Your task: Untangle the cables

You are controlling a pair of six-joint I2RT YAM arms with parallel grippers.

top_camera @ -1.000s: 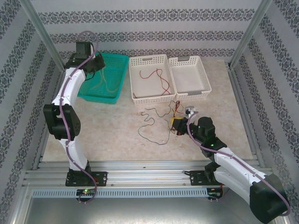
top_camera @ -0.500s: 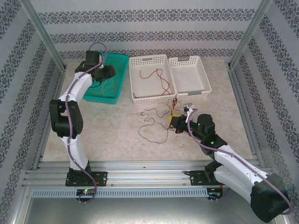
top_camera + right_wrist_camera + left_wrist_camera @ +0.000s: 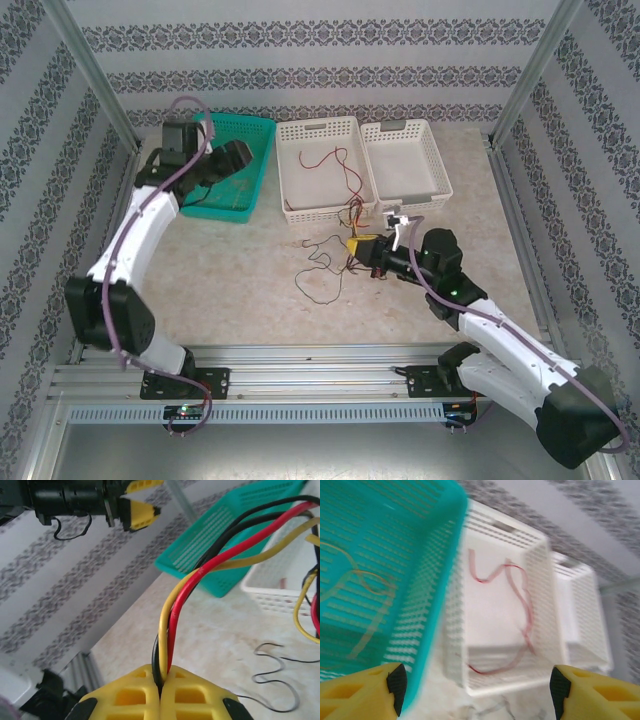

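Moved since a second earlier: left gripper across above the teal basket to over its right rim, jaws gone from closed to wide; right gripper a little leftward and toward the white baskets, its bundle carried along

Item 1, teal basket, far left of the table: one tan cable lying in loose loops on its floor, free of any grip

Item 2, left gripper: hovering over the teal basket's right wall, yellow fingers spread wide, nothing between them

Item 3, middle white basket: just beside the teal one; one red cable curled on its floor, blurred in the left wrist view

Item 4, black cable: on the bare table in front of the middle basket, wavy, near the right gripper

Item 5, cable bundle: red, yellow and black strands together, rising from the right gripper and reaching toward the middle basket's near wall

Item 6, right gripper: high over the table, jaws pressed fully together on the cable bundle

Item 7, right white basket: side by side with the middle basket, walls touching
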